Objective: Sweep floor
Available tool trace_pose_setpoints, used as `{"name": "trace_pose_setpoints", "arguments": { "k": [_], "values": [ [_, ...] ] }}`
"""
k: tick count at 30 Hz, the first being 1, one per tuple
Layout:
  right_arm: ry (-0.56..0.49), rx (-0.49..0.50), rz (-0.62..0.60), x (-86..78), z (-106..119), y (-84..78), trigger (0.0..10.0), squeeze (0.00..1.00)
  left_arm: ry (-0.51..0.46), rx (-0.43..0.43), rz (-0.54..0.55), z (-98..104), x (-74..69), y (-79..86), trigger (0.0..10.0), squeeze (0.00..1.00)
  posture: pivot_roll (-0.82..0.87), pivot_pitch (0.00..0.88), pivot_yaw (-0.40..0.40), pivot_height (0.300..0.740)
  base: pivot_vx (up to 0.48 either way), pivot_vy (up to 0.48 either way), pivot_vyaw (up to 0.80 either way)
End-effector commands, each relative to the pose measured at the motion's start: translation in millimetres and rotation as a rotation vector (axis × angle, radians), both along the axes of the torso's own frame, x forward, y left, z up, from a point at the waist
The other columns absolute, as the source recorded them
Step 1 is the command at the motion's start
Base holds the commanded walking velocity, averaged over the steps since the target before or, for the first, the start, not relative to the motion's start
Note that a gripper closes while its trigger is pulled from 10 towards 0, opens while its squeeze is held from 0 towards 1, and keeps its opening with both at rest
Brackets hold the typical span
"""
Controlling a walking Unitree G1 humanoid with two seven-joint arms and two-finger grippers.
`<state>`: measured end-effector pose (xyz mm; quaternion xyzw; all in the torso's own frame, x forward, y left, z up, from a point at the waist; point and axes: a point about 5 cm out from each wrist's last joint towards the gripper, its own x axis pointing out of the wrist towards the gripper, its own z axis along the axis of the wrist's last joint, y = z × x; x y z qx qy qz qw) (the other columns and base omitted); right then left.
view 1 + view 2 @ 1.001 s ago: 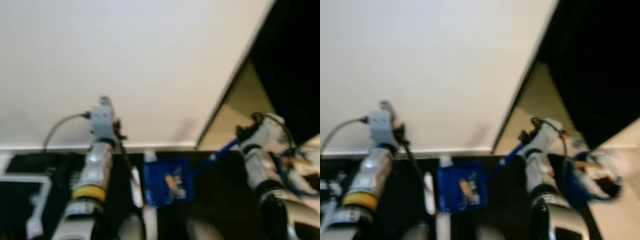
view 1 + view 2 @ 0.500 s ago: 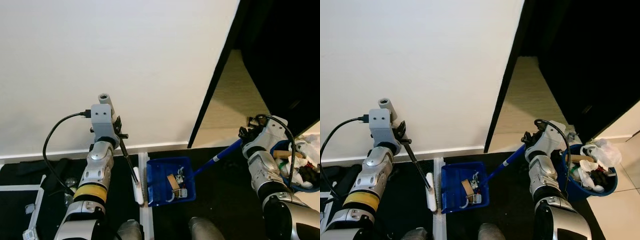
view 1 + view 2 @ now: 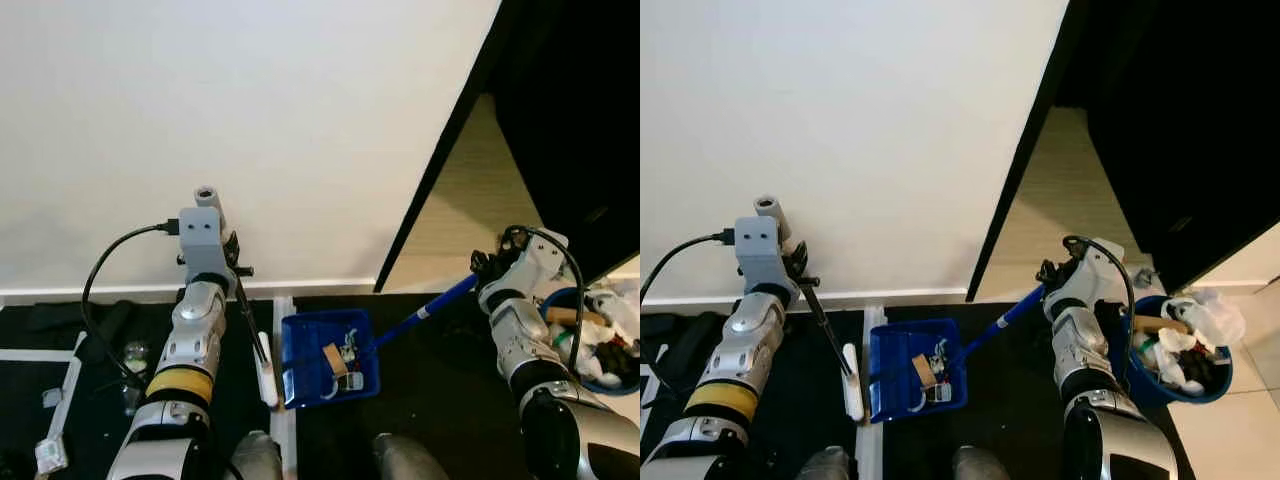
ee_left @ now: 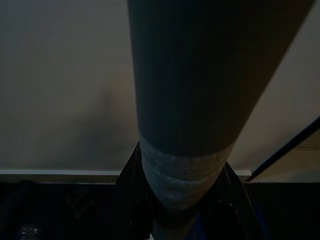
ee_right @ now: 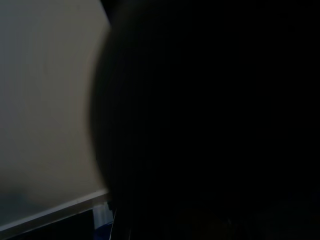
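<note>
Glossy blue plastic dustpan [image 3: 330, 358], matt white wall [image 3: 250, 120], silver metal arms.

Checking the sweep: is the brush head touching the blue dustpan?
Apart. In the right eye view, a narrow gap along the white floor tape separates the white brush head from the blue dustpan.

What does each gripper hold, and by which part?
Left gripper: thin black broom handle, near its top. Right gripper: blue dustpan handle, at its upper end.

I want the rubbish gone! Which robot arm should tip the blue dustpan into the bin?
Probably the right. The right gripper holds the blue dustpan by its long handle, and the bin sits just beside that arm. The left gripper is busy holding the broom.
</note>
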<state>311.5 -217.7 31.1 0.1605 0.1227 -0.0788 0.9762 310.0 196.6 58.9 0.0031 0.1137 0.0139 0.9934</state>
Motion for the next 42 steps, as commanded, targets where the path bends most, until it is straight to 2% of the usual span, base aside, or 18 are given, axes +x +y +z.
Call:
{"name": "trace_pose_setpoints", "arguments": {
  "k": [1,42],
  "values": [
    [-0.036,0.002,-0.017,4.9,8.7,-5.6,10.0,0.00,-0.019,-0.009,-0.015,4.0,2.5,-6.4,10.0,0.00,0.07,0.009,-0.065,0.740,0.000,-0.480,0.00],
    [-0.040,-0.001,-0.002,7.7,11.4,-4.3,10.0,0.00,-0.017,-0.008,-0.014,4.6,2.8,-5.6,10.0,0.00,0.07,0.000,-0.069,0.740,0.000,-0.480,0.00]
  ]
}}
